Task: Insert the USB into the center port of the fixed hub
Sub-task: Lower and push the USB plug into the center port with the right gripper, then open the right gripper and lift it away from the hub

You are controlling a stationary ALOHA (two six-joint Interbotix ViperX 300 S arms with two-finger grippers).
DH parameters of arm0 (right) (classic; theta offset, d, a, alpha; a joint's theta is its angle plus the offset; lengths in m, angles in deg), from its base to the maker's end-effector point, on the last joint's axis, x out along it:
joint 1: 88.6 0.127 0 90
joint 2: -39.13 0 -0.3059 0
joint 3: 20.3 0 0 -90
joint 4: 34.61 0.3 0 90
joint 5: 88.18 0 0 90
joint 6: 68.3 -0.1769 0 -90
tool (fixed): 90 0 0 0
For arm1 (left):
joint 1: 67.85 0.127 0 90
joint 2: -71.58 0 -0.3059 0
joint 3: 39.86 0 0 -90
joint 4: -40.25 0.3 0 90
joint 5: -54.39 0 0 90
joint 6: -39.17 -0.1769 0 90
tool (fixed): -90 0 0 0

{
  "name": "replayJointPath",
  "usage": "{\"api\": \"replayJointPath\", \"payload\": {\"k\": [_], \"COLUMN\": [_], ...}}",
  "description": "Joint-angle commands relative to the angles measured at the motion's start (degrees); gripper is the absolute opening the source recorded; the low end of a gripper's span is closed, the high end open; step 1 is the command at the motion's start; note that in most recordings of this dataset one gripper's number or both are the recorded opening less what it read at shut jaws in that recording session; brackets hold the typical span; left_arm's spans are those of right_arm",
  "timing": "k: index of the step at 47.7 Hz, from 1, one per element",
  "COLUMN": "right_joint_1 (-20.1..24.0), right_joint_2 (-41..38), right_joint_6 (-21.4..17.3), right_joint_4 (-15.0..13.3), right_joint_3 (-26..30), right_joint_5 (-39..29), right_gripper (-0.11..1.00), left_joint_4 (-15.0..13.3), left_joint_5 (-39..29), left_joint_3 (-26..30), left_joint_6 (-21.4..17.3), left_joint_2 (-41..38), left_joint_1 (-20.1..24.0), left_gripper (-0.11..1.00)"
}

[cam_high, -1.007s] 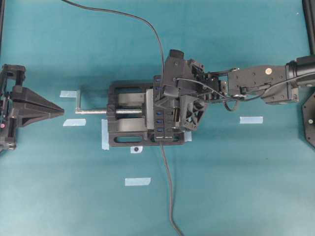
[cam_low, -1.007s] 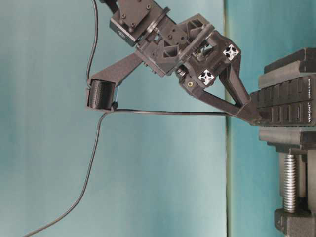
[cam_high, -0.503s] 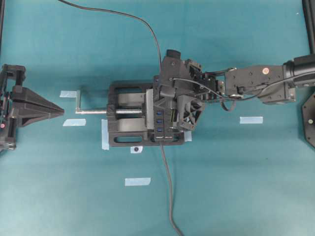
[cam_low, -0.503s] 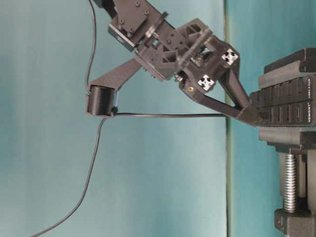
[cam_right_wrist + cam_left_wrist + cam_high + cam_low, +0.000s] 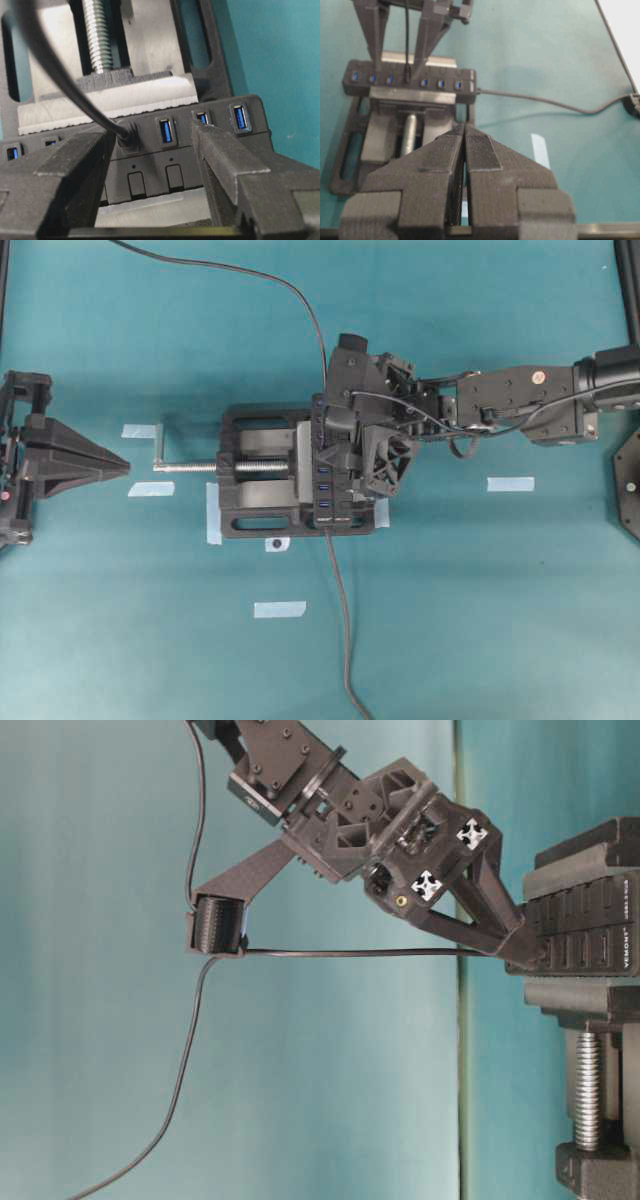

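The USB (image 5: 127,136), a black plug on a thin dark cable (image 5: 50,65), sits in the fixed hub (image 5: 150,170). In the left wrist view the USB (image 5: 406,76) fills the fourth of seven slots, so the center port is covered by it. My right gripper (image 5: 152,130) is open, one finger on each side of the plug and the left finger close beside it. It hangs over the hub (image 5: 325,495) in the overhead view (image 5: 335,445). My left gripper (image 5: 464,127) is shut and empty, far off at the table's left (image 5: 125,466).
A black vise (image 5: 255,510) with a silver screw (image 5: 190,467) clamps the hub. The hub's own lead (image 5: 340,620) runs to the near edge. The USB cable (image 5: 350,952) stretches from the plug past the wrist camera. Tape strips (image 5: 510,483) lie on the teal table.
My right gripper has opened and let go of the plug. The left arm has not moved.
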Motion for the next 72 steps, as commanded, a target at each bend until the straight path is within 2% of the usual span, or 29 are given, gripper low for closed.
{"api": "replayJointPath", "payload": {"k": [1, 25, 44, 72], "right_joint_1": [0.44, 1.85, 1.76, 1.85], "right_joint_2": [1.41, 2.99, 6.94, 12.74], "right_joint_6": [-0.44, -0.44, -0.26, -0.09], "right_joint_4": [0.09, 0.09, 0.09, 0.0], "right_joint_3": [0.79, 0.09, -2.2, -5.71], "right_joint_5": [0.18, -0.18, -2.37, -1.41], "right_gripper": [0.69, 0.69, 0.69, 0.69], "left_joint_4": [0.09, 0.09, 0.09, 0.09], "left_joint_5": [0.44, 0.7, 0.7, 0.7], "left_joint_3": [0.7, 0.7, 0.62, 0.62], "left_joint_6": [0.09, 0.09, 0.09, 0.09], "left_joint_2": [-0.35, -0.26, -0.26, -0.26], "left_joint_1": [0.0, -0.09, 0.0, 0.0], "left_gripper": [0.01, 0.01, 0.01, 0.01]}}
